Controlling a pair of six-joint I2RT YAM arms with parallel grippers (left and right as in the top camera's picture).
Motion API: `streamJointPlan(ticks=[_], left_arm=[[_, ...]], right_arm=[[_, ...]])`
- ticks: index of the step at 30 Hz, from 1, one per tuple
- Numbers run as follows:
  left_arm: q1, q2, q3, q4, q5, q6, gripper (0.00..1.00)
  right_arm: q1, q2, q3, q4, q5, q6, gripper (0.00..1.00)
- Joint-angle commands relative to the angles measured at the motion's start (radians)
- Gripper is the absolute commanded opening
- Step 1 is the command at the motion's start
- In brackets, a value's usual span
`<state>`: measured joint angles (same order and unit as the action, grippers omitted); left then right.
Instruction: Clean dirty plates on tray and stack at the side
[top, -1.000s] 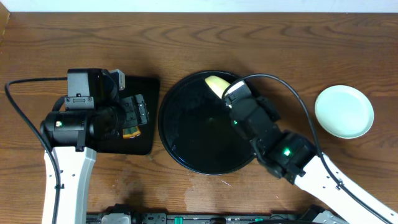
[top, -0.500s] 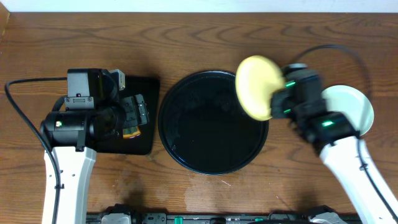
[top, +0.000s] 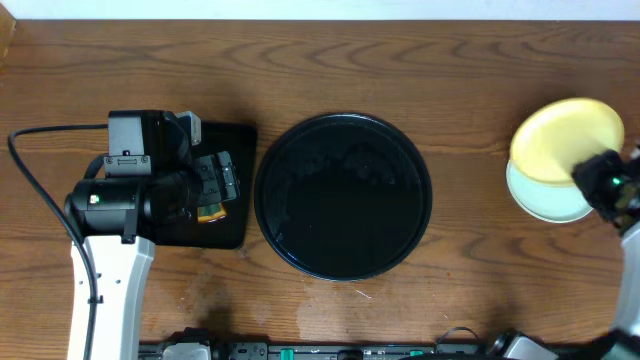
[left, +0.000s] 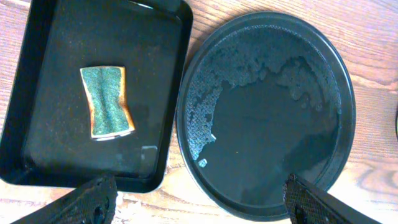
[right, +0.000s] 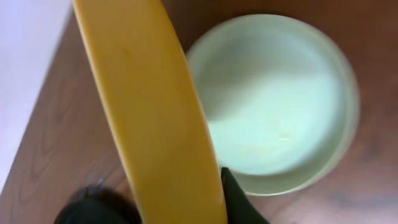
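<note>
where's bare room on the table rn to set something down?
Free: the round tray, nothing on it though wet; the table between it and the mint plate; the far strip behind both trays. Crowded: right edge, yellow plate held over the mint one; rectangular tray holds the sponge.

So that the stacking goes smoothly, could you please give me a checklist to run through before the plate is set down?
1. Yellow plate held in right claw: ok.
2. Yellow plate above mint plate: ok.
3. Yellow plate level: not ok, tilted.
4. Round black tray free of plates: ok.
5. Left claw open, far from both plates: ok.
</note>
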<state>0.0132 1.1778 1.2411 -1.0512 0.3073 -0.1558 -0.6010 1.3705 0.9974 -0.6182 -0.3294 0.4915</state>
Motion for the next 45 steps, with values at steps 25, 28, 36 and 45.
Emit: streamJointPlan(ticks=[25,28,36,45], left_arm=[[0.003,-0.001,0.010,-0.003,-0.014,0.010,0.86],[0.003,-0.001,0.010,-0.003,-0.014,0.010,0.86],[0.003,-0.001,0.010,-0.003,-0.014,0.010,0.86],[0.003,-0.001,0.010,-0.003,-0.014,0.010,0.86]], right_arm=[[0.143,-0.185,0.003,-0.036,-0.280,-0.188,0.77],[0.303,-0.249,0.003,-0.049,-0.324,-0.338,0.71],[0.723,-0.327,0.003,-0.048,-0.324,-0.362,0.99],[0.886,-0.331,0.003,-0.139,-0.254,-0.465,0.99]])
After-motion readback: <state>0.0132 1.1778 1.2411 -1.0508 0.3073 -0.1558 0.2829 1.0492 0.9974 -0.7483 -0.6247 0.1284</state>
